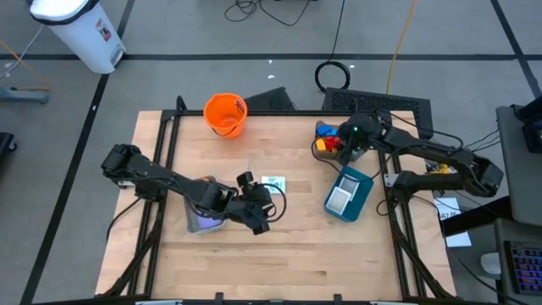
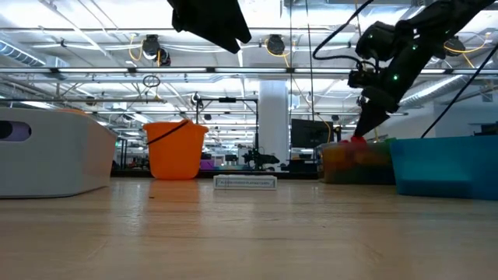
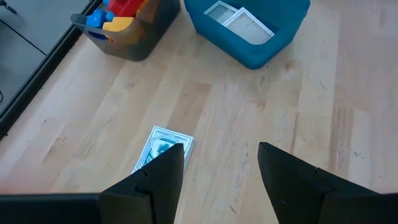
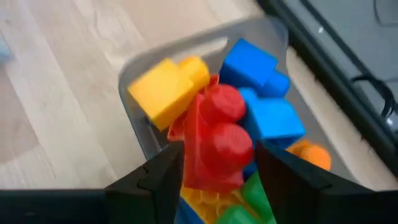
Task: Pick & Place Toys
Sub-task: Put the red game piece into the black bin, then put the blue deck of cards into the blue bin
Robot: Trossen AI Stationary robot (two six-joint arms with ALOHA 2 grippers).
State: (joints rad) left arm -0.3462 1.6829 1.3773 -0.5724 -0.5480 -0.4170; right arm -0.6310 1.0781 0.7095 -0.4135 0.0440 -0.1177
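My right gripper [image 4: 219, 165] hangs open over a grey bin [image 4: 134, 118] at the table's far right. The bin is heaped with yellow, blue, green and orange blocks [image 4: 261, 93]. A red block [image 4: 217, 140] stands between the fingers on top of the heap. My left gripper [image 3: 221, 168] hovers open above the table's middle with nothing between its fingers. A small stack of white picture cards [image 3: 163, 144] lies flat on the wood just beyond it. More white cards [image 3: 239, 22] lie in a teal bin [image 3: 261, 53]. My right gripper comes slanting down from above with a finger on either side of the red block [image 4: 208, 155]. A thin gap shows at one finger, and I cannot tell whether the other touches the block. The block rests on the blocks below it in the bin.
An orange bucket [image 1: 225, 114] stands at the far edge. A second grey bin [image 1: 206, 222] sits under the left arm, left of centre. The teal bin [image 1: 364, 182] stands right of the card stack [image 1: 273, 184]. Bare wood spreads along the near edge.
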